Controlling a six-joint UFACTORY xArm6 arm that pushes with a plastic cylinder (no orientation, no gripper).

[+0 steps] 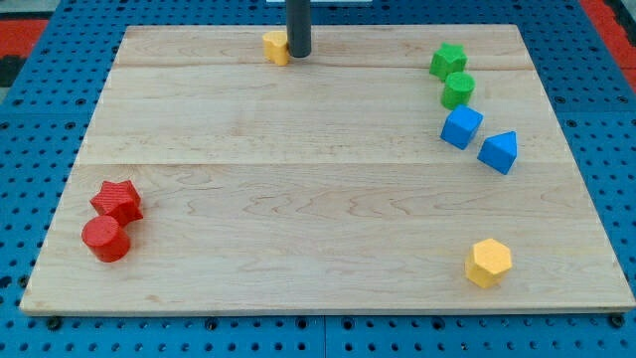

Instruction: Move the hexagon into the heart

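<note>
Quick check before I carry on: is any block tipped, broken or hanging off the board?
Nothing stands out. All eight blocks sit flat on the wooden board. The closest to an edge is the small yellow block at the view's top, partly hidden by my tip touching its right side. The yellow hexagon block sits alone at bottom right.

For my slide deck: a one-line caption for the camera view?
My tip touches the yellow heart at the board's top; the yellow hexagon sits far off, bottom right.
</note>
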